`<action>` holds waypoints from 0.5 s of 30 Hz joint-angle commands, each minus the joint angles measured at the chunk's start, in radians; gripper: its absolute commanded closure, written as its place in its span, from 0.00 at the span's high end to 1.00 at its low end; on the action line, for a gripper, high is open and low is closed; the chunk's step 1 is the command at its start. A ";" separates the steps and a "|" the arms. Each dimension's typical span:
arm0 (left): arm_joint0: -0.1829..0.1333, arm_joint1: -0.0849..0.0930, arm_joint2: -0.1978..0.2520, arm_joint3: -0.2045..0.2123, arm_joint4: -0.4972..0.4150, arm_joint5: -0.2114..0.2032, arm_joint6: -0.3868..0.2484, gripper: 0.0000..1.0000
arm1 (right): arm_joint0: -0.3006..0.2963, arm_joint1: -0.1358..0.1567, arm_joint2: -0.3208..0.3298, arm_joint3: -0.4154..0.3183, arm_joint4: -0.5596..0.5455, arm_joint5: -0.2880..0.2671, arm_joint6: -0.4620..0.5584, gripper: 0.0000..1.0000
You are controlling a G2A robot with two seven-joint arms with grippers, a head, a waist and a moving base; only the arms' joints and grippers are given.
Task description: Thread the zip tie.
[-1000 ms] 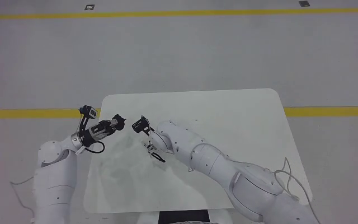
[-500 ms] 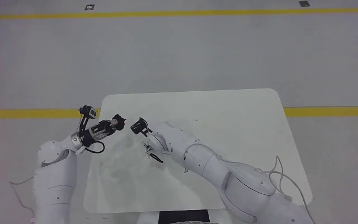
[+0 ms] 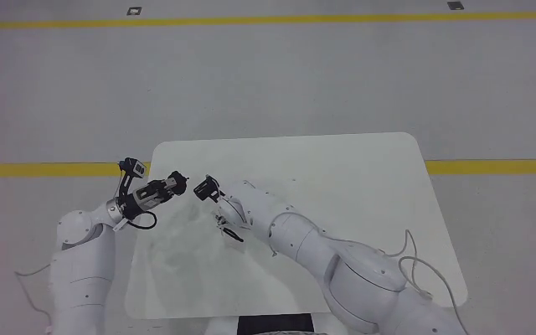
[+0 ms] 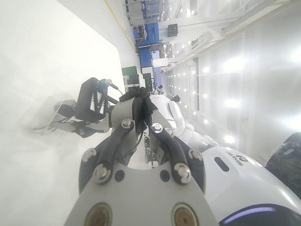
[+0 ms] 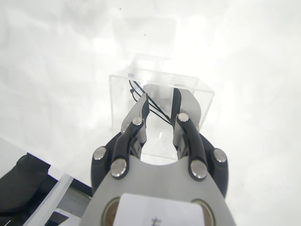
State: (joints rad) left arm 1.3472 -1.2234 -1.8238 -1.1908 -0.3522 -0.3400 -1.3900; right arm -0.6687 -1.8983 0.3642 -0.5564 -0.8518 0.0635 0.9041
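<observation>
Zip ties [image 5: 135,84] are lying in a clear box [image 5: 162,74] by the table's [image 3: 352,184] left edge; right gripper [image 5: 160,94] is hanging spread over them, left gripper [image 4: 141,95] is squeezing closed.

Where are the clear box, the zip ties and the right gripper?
clear box [image 5: 118,99], right wrist view, on a side wall.
zip ties [image 5: 137,88], right wrist view, on a black strand.
right gripper [image 5: 160,93], right wrist view, between its fingertips.
</observation>
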 commanded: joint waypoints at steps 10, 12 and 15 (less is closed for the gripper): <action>0.000 0.000 0.000 0.000 0.000 0.000 0.000 0.00 | 0.007 -0.011 0.019 0.027 -0.015 -0.036 0.016 0.29; 0.000 0.000 0.000 0.000 0.000 0.000 0.000 0.00 | 0.007 -0.014 0.018 0.032 -0.022 -0.039 0.031 0.30; 0.000 0.000 0.000 0.000 0.000 0.000 0.000 0.00 | 0.007 -0.020 0.021 0.037 -0.027 -0.041 0.033 0.30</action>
State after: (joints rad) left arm 1.3472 -1.2234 -1.8238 -1.1908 -0.3522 -0.3400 -1.3900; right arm -0.6612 -1.9166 0.3842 -0.5211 -0.8780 0.0227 0.9385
